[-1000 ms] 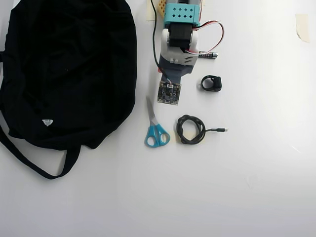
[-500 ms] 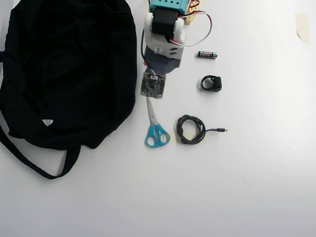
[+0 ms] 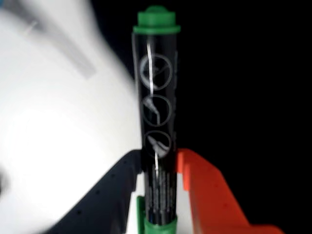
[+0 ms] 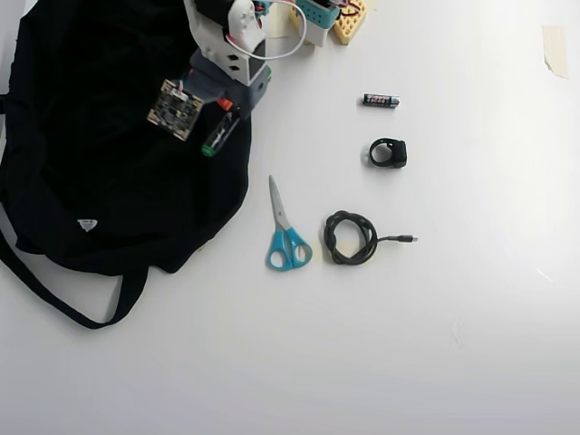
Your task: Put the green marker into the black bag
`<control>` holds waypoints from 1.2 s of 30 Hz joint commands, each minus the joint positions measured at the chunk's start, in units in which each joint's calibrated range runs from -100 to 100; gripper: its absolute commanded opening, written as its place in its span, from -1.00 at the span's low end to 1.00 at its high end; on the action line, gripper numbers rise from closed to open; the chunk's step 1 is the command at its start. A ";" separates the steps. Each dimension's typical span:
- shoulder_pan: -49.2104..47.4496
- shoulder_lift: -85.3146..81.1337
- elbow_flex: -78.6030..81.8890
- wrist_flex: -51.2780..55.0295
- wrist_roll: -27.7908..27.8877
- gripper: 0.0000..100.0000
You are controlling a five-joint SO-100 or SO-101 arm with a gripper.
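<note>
White, smooth tabletop [image 4: 471,344] carries the large soft black fabric bag [image 4: 91,163]; jaws clamp the green-capped black marker [image 3: 156,117], whose small white lettering is unreadable.

The green marker [image 4: 220,132], black-barrelled with green ends, hangs tilted over the limp black bag's [image 4: 91,163] right edge.

scissors [image 4: 287,237], battery [image 4: 381,101], coiled cable [image 4: 350,238], black ring [image 4: 389,153]

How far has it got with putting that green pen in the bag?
Picked up: the gripper is shut on the green marker. In hand: the overhead view shows it carried above the black bag. Left: letting go so it drops in.
</note>
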 commanded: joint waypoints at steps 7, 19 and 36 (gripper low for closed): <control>18.60 0.29 -4.35 -9.58 -1.78 -0.96; 30.12 30.00 -24.92 -12.34 -2.14 -0.95; -1.22 8.26 -25.73 5.32 -5.55 -0.65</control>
